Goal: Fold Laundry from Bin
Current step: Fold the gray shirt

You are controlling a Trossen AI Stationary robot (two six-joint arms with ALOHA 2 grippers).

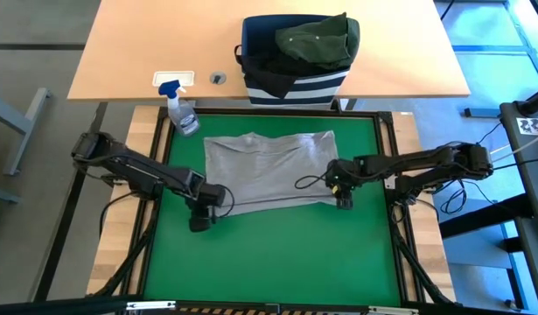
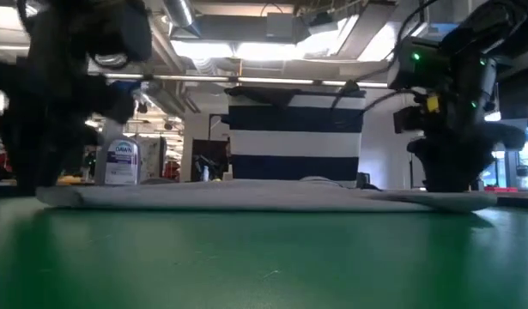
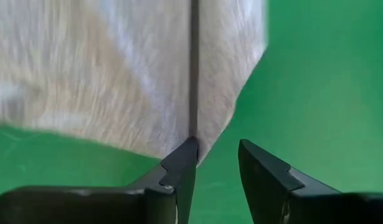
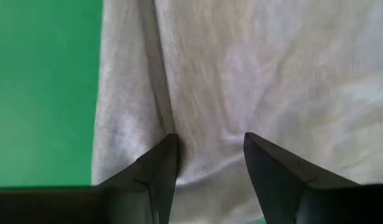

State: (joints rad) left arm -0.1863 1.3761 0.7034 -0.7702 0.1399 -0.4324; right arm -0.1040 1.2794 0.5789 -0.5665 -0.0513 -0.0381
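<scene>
Green mat (image 1: 269, 254) bare up front. Step: corner pinch on grey garment (image 1: 269, 171). L hand (image 1: 201, 219), R hand (image 1: 343, 198): fingers apart, not yet clenched. Next: clench, lift to fold.

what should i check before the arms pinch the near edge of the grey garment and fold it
1. Light grey garment spread flat on green mat: ok.
2. Left gripper at near left corner, jaws apart with the cloth edge at them: ok.
3. Right gripper over near right edge, jaws apart: ok.
4. Cloth actually between each pair of fingers: cannot tell.
5. Spray bottle clear of the cloth: ok.
6. Remaining laundry sits in bin: ok.
</scene>
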